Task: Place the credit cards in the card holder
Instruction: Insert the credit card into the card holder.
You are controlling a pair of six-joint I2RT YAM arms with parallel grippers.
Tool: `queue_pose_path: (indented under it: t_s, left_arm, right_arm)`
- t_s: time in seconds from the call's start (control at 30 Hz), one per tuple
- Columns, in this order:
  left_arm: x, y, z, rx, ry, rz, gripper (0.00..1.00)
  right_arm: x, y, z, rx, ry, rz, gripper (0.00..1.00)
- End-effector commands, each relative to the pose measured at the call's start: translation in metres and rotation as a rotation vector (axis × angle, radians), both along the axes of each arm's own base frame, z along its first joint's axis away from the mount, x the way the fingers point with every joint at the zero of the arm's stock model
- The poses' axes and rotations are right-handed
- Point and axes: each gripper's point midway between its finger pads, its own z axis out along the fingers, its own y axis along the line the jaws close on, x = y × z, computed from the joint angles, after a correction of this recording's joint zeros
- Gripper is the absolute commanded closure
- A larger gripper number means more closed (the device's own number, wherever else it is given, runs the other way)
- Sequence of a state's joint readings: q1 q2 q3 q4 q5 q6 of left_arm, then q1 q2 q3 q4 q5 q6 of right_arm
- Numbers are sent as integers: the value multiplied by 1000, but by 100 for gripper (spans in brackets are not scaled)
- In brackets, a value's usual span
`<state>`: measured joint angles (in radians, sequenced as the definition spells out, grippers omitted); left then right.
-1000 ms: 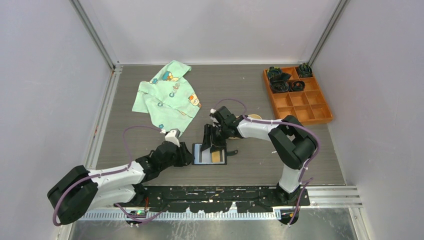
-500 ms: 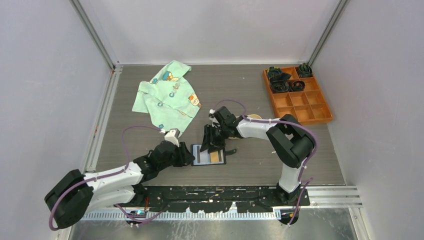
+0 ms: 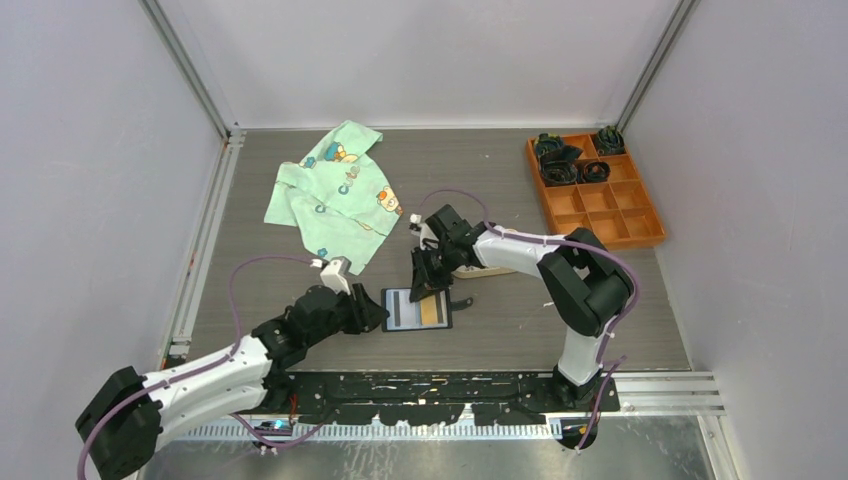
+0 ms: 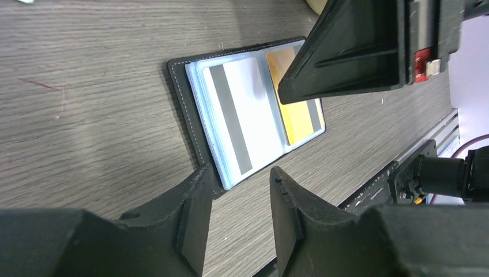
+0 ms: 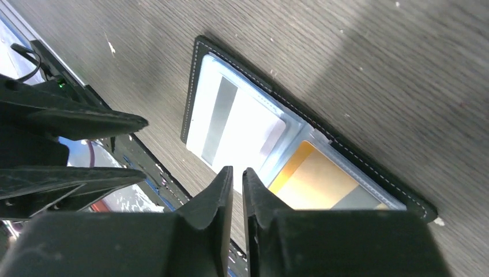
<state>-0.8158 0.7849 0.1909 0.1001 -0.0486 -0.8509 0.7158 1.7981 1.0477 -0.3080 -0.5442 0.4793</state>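
The black card holder (image 3: 418,308) lies open on the table. A white credit card with a grey stripe (image 4: 236,121) sits in its left sleeve and a gold card (image 4: 297,115) in its right sleeve. In the right wrist view the holder's black stitched border (image 5: 191,86) frames the white card (image 5: 230,124) and the gold card (image 5: 314,184). My left gripper (image 4: 239,173) is open at the holder's left edge, both fingertips clear of it, nothing between the jaws. My right gripper (image 5: 236,173) hovers over the holder's middle, fingers nearly together, nothing in the slit.
A green printed cloth (image 3: 335,195) lies at the back left. An orange compartment tray (image 3: 595,190) with black items stands at the back right. A beige tray's edge (image 4: 314,4) shows beyond the holder. A black rail (image 3: 450,385) runs along the near edge.
My right gripper's fingers have closed from wide apart to almost touching, and it has lifted slightly back from the holder. The left arm has lifted slightly, its gripper still at the holder's left edge.
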Motion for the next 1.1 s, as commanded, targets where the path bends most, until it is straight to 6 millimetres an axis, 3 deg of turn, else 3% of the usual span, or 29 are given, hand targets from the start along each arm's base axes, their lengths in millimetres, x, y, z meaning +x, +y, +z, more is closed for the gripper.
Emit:
queue_pose_path:
  t_s: [0.0,0.47,1.07]
  left_arm:
    - [5,-14,12,-78,-17,-20,59]
    - [10,-13,1,-57,7,-1,58]
    - [17,-24,7,-139,48,-22,61]
  right_arm:
    - [9,5,7,4,-41,67,85]
    - [11,-10,-36,-150,12,57,90]
    - [9,-14,-44,-179,34,63,91]
